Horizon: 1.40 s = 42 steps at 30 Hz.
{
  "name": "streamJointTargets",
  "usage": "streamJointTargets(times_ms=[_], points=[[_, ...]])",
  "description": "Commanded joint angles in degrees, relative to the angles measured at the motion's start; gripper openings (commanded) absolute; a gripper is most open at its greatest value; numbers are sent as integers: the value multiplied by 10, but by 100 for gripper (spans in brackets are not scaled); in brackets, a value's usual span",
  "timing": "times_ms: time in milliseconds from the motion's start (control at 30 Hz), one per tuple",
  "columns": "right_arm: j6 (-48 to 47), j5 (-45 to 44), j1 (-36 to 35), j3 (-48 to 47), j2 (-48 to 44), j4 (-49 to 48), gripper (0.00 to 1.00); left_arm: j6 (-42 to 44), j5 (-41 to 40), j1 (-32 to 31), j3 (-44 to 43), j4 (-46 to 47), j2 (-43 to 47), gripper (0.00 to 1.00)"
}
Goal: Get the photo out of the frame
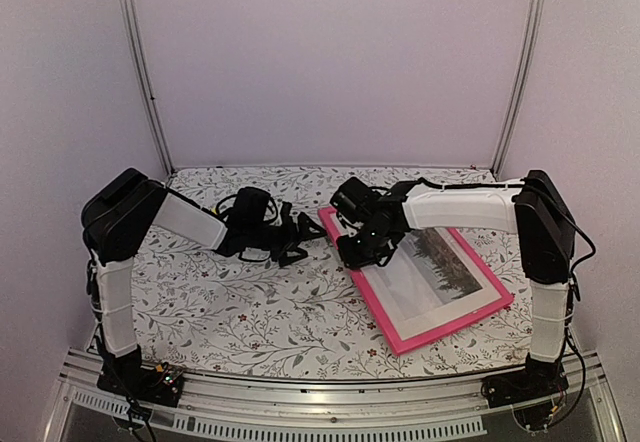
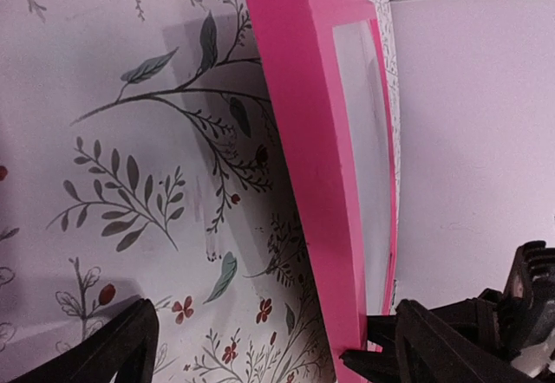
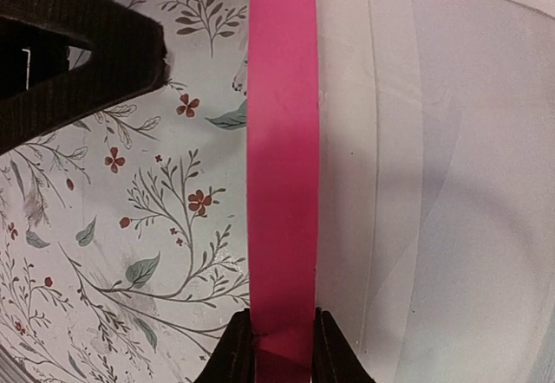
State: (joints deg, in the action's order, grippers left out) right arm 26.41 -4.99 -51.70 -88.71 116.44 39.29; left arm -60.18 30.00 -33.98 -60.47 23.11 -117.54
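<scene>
Though framed, one photo [image 1: 437, 270], one frame [image 1: 452, 326].

table [image 1: 250, 307]: under everything
frame [image 1: 452, 323]: on the table's right half, its left side held up off the table; askew, its far-left corner toward the table's middle; its near corner toward the front edge
photo [image 1: 440, 267]: inside the frame
right gripper [image 1: 362, 250]: over the frame's left side, near the far-left corner; one finger on each side of the border
left gripper [image 1: 296, 239]: just left of that same corner; over the table's middle
</scene>
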Motion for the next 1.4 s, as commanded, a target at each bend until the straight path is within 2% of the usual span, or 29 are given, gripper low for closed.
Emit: streamJointTargets(times_ms=[0,133,433,667,767,833,933,1200,1367], points=[[7,16,-13,-35,2,-9,15,-48,14,-5,6,84,-16,96],[5,17,-19,-46,2,0,15,-70,15,-5,-3,104,-37,90],[5,15,-34,-51,-1,13,16,-124,31,4,-17,175,-71,63],[2,6,-42,-52,-4,24,15,-134,40,3,-35,178,-80,43],[1,2,-43,-52,-5,27,15,-140,41,1,-37,178,-80,31],[1,-5,-44,-52,-7,31,16,-143,40,0,-36,174,-72,20],[-3,-25,-49,-58,-11,42,26,-143,34,-3,-35,159,-57,0],[-7,-124,-78,-95,-20,113,63,-161,19,-8,-27,124,-4,0],[-7,-208,-105,-136,-12,178,77,-178,3,-10,-45,43,34,0]])
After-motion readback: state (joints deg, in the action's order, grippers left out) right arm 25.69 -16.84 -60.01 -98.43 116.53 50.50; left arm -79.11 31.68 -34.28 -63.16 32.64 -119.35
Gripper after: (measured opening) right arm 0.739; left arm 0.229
